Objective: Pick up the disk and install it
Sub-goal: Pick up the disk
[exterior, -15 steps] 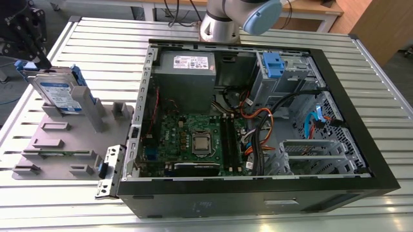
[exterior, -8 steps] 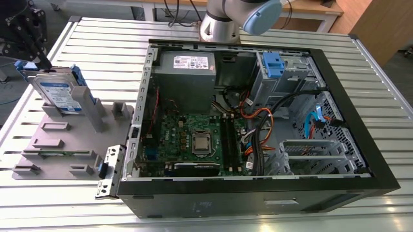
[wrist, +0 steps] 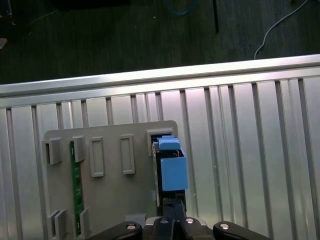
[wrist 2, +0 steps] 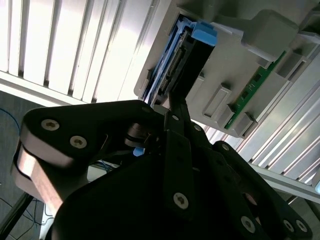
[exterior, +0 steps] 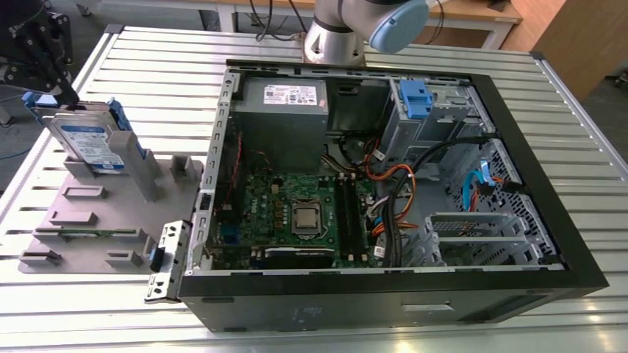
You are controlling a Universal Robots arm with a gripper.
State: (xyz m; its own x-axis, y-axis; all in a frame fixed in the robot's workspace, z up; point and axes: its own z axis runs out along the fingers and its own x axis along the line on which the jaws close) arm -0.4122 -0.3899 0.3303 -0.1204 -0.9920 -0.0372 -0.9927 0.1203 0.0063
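Pincer: my pincer point(wrist 2: 172, 104) has its two fingers drawn together. I see no gap between the tips, and nothing is clamped in them.
Pincer place: it hangs just above the upper end of the disk point(exterior: 93, 143). Whether the tips touch that end I cannot tell.
Disk: it stands on edge in a slot of the grey holder point(exterior: 98, 220), with its blue-and-white label facing outward. In the first wrist view a blue rail caps the end nearest me.
Disk place: in the exterior view it is at about 9 o'clock of the open computer case point(exterior: 393, 294), well apart from it and not installed.
Holder: it lies flat on the slatted metal table point(exterior: 147, 59) and also carries a green memory stick point(wrist: 76, 170) in another slot.
Case: the silver cage point(exterior: 432, 110) with the blue latch sits at about 1 o'clock inside. The grey power-supply box point(exterior: 284, 110) is at about 11 o'clock.
Handling: I judge the disk stiff and dense for its size, with smooth metal faces that could slip. It is probably sensitive to knocks.
Where to hold: I judge the best grip is across the two flat faces near the free upper end. That keeps me off the connector edge and the thin plastic rails.
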